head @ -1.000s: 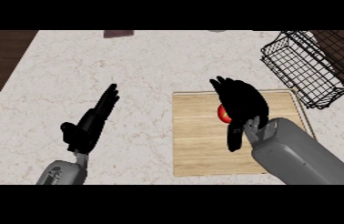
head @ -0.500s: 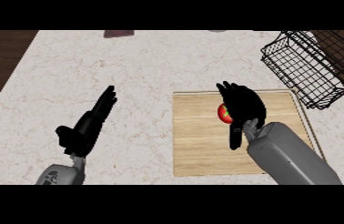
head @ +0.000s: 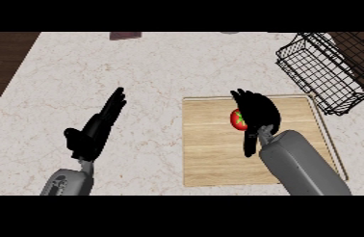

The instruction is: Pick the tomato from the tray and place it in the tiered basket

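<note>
Currently the right hand (head: 257, 111), fingers curling, sits just right of the tomato (head: 238, 119) on the tray (head: 213, 154); the left hand (head: 96, 130) rests open.

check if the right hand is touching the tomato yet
Cannot tell. In the head view the right hand overlaps the tomato on the tray, hiding any contact or gap.

Right hand (head: 257, 113) lower (onto tomato (head: 238, 119))

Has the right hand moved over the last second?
Yes. The right hand has slid slightly right and toward the near edge of the wooden tray, uncovering more of the tomato.
</note>
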`<state>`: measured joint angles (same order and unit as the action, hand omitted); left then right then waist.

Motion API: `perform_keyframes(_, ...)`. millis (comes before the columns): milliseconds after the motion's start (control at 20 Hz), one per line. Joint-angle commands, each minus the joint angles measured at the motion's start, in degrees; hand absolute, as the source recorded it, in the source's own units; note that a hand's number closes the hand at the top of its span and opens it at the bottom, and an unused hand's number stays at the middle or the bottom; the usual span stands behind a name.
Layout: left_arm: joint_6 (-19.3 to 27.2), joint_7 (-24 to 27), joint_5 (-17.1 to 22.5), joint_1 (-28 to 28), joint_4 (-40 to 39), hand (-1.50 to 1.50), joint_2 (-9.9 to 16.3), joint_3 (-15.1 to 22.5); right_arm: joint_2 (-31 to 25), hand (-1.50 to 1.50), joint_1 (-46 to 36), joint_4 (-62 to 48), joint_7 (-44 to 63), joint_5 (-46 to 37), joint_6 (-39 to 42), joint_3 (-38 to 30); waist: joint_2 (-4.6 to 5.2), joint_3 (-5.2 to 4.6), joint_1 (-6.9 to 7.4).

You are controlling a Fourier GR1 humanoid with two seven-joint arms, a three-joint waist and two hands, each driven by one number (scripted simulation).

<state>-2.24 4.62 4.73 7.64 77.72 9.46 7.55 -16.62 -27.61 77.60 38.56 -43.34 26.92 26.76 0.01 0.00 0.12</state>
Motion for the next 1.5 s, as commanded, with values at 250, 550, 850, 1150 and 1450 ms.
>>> perform_keyframes(250, -2.81, 1.24, -0.7, -0.2, -0.54, 0.0, 0.15, -2.87, 2.37, 1.5, 3.11, -6.12, -11.29, -5.42, -5.23, -3.98, 0.01, 0.0, 0.06)
perform_keyframes(550, -1.51, 1.56, -3.0, -4.13, 2.87, 0.0, -1.24, -0.96, 3.36, 1.5, 3.28, -5.08, -18.5, -6.78, -10.05, -4.98, -0.05, 0.01, 0.13)
perform_keyframes(850, -2.87, 1.01, -2.08, 0.98, -2.37, 0.0, -1.52, -4.49, 5.17, 1.5, -1.5, -8.59, -21.23, -9.41, -9.25, -8.62, 0.0, -0.01, -0.01)
perform_keyframes(1150, -0.91, 1.15, -2.1, -3.52, 0.09, 0.0, -1.57, -5.26, -2.27, 1.5, 11.62, -3.1, -7.93, -10.59, -16.61, -19.86, -0.9, 0.0, -5.29)
perform_keyframes(1450, 0.15, 2.84, -2.35, -6.55, 0.34, 0.0, -0.92, -6.62, -13.89, 1.5, 21.34, -4.62, 0.42, -7.43, -25.7, -40.94, -1.17, -0.05, -8.09)
